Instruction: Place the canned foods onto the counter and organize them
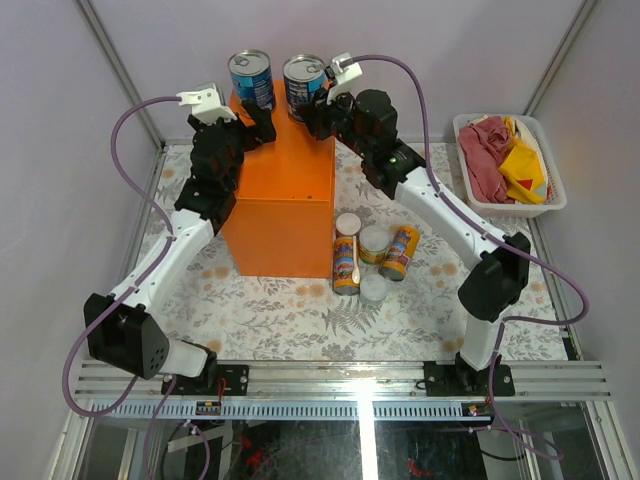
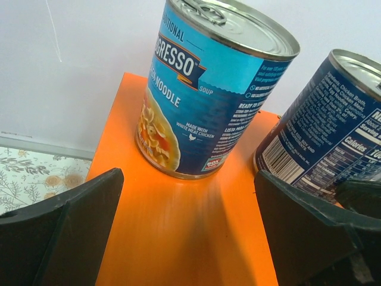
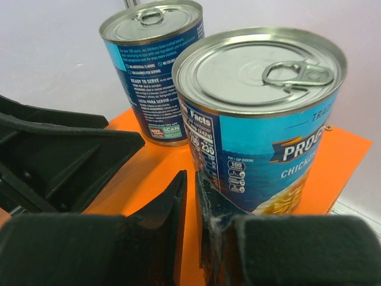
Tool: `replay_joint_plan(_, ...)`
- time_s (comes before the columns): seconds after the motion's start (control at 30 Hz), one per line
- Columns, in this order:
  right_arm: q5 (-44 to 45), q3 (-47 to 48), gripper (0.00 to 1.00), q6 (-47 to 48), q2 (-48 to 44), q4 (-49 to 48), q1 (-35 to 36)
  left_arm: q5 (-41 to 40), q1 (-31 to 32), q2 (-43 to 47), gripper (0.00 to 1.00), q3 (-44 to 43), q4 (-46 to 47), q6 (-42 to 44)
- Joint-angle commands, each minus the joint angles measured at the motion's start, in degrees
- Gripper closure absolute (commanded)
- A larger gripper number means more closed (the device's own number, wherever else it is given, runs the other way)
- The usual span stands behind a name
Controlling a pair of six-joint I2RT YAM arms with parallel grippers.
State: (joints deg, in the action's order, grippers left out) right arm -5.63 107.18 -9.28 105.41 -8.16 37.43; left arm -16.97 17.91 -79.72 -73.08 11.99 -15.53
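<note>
Two blue-labelled cans with silver tops stand upright at the far end of the orange counter [image 1: 285, 190]: the left can [image 1: 250, 78] and the right can [image 1: 303, 85]. My left gripper [image 1: 262, 122] is open and empty just in front of the left can [image 2: 214, 89], its fingers [image 2: 77, 226] wide apart over the orange top [image 2: 184, 226]. My right gripper [image 1: 316, 112] is shut and empty, its fingers [image 3: 178, 202] close against the front of the right can [image 3: 262, 119]. The remaining cans [image 1: 346, 265] stand grouped on the table right of the counter.
A white basket [image 1: 545, 205] with red and yellow cloths sits at the far right. The table group holds a second yellow-orange can [image 1: 400, 252] and short pale-lidded cans [image 1: 373, 288]. The left arm's fingers [image 3: 65, 155] show close beside my right gripper.
</note>
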Motion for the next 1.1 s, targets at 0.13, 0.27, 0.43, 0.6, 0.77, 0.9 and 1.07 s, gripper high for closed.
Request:
replay_joint_plan(0.13, 1.32, 5.01, 0.83, 0.49, 2.37, -3.05, -0.3, 0.22, -1.42, -1.9, 0.09, -2.76, 2.83, 0.61)
replay_joint_plan(0.27, 1.19, 6.66, 0.83, 0.61, 3.7, -2.38, -0.5, 0.27, -1.95, -2.6, 0.09, -3.04, 3.32, 0.18)
replay_joint_plan(0.43, 0.78, 5.97, 0.83, 1.04, 2.55, -1.34, -0.5, 0.32, -2.28, -3.01, 0.09, -2.84, 4.05, -0.54)
replay_joint_plan(0.6, 1.84, 1.9, 0.8, 2.07, -1.36, -1.3, -0.52, 0.69, -2.31, -3.1, 0.09, -2.47, 4.65, -0.98)
replay_joint_plan(0.77, 3.6, -0.3, 0.78, 3.37, -3.32, -1.42, -0.53, 1.09, -2.44, -3.66, 0.1, -2.97, 4.89, -1.34)
replay_joint_plan(0.9, 4.18, -0.27, 0.77, 3.8, -3.33, -1.59, -0.6, 1.2, -2.4, -4.36, 0.09, -3.63, 5.01, -1.35)
replay_joint_plan(1.07, 5.93, 0.09, 0.77, 4.59, -3.1, -1.85, -1.31, 1.57, -2.51, -5.19, 0.1, -4.0, 5.65, -1.39)
